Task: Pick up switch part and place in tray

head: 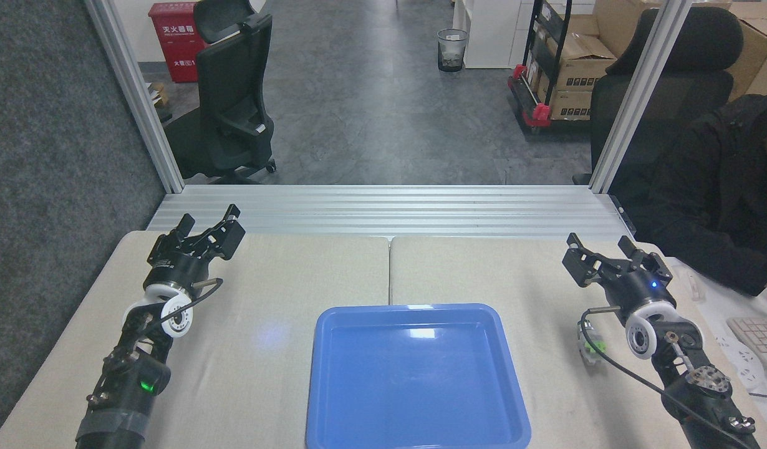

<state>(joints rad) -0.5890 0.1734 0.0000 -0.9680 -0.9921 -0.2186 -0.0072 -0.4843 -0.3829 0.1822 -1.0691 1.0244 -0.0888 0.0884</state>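
Observation:
The glossy blue tray point(414, 374) lies at the front middle of the table with nothing in it. The switch part point(590, 347), a small white-grey piece with a bright green block, rests on the cloth to the right of the tray, just left of my right forearm. My right gripper point(602, 251) stands open above the back right of the table, well behind the part. On the far left, my left gripper point(209, 221) also stands open with nothing between its fingers.
A person in a black jacket point(720, 187) sits at the right edge, beside a keyboard point(757, 333). An aluminium frame rail point(390, 209) runs along the table's back, with posts at both corners. Office chairs and boxes stand beyond it.

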